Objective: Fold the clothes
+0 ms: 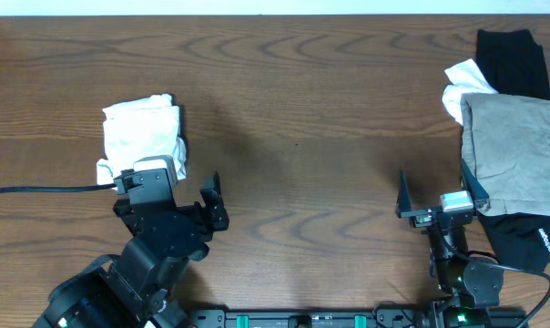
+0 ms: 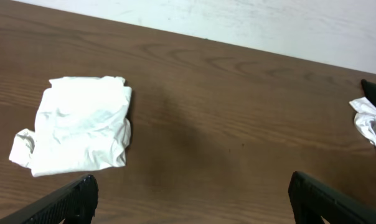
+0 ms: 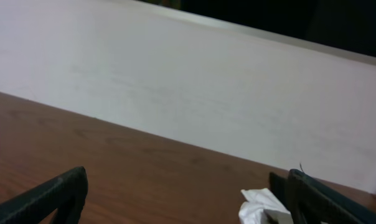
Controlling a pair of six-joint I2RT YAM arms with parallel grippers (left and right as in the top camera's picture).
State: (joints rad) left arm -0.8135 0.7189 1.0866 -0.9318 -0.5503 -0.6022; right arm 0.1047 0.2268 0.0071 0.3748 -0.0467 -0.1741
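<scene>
Hovering over the bench with both end effectors spread wide

The dark wood-grain bench (image 1: 302,109) fills the overhead view, with a pale wall along its far edge. At the far right lies a loose pile of clothes: a grey-beige garment (image 1: 512,150) spread on top, and a black garment (image 1: 512,59) showing beyond it and again at its near side, where it bears a small white print. A crumpled bit of white cloth (image 1: 459,87) pokes out at the pile's left edge. On the left sits the white T-shirt (image 1: 143,132), folded into a small wrinkled bundle. The left end effector (image 2: 197,208) is just near of that bundle, jaws wide apart and empty. The right end effector (image 1: 439,189) is just left of the pile, jaws likewise wide apart, gripping nothing
</scene>
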